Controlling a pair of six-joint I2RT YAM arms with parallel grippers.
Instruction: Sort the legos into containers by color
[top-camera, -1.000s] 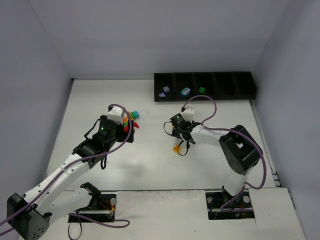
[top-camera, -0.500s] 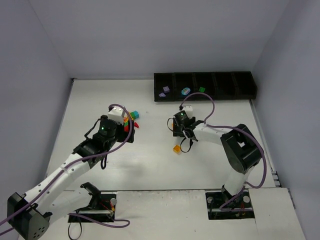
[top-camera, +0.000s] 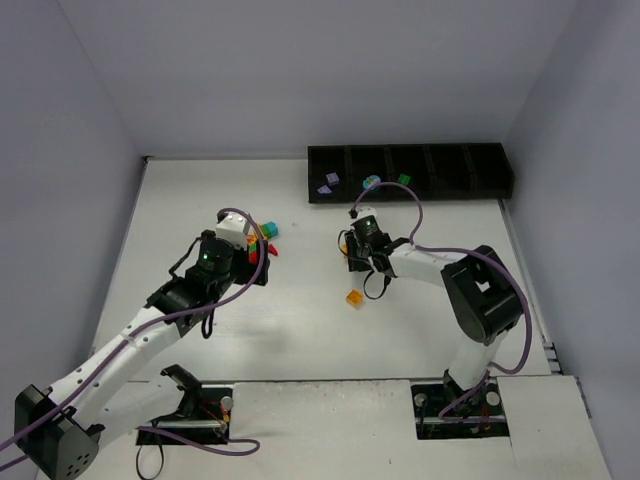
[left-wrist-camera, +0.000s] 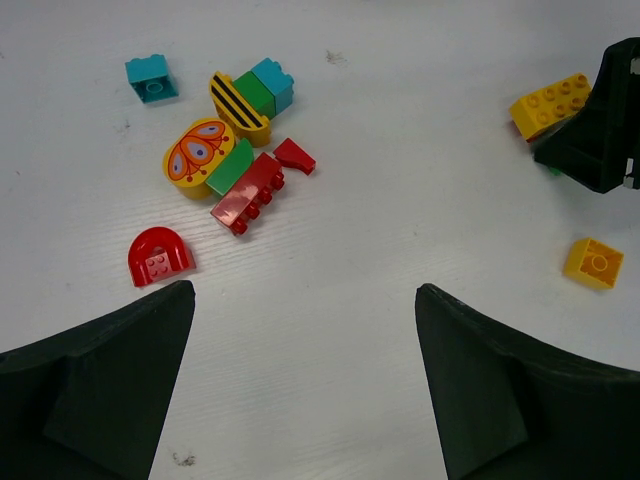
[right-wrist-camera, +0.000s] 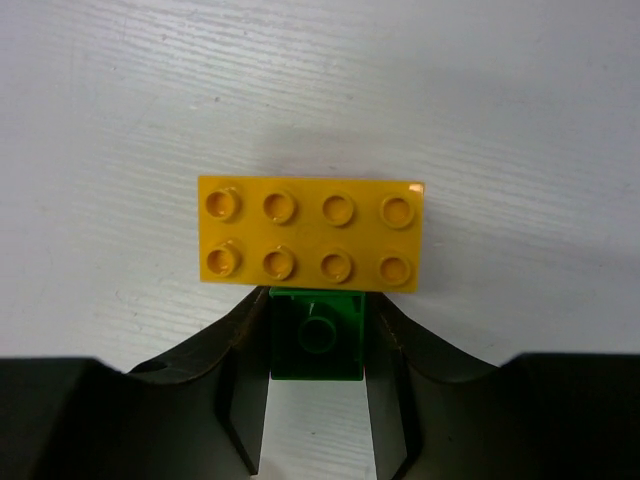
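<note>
My right gripper (right-wrist-camera: 317, 330) is shut on a small green brick (right-wrist-camera: 317, 335). A yellow-orange eight-stud brick (right-wrist-camera: 310, 233) sits against its far end and casts a shadow on the table. In the top view this gripper (top-camera: 357, 255) is mid-table, below the black tray (top-camera: 455, 172). A small yellow-orange brick (top-camera: 353, 297) lies just nearer. My left gripper (left-wrist-camera: 305, 300) is open and empty above bare table. Beyond it lies a pile with a red arch (left-wrist-camera: 158, 257), a red brick (left-wrist-camera: 250, 190), a butterfly piece (left-wrist-camera: 197, 155), a striped yellow piece (left-wrist-camera: 238, 105) and a teal brick (left-wrist-camera: 150, 77).
The tray's left bins hold a lilac brick (top-camera: 328, 181), a teal piece (top-camera: 371, 182) and a green brick (top-camera: 403, 180). Grey walls close the table on three sides. The arms' bases stand at the near edge.
My right gripper has moved away from the small yellow-orange brick, toward the tray. The left arm and the pile have not moved.
</note>
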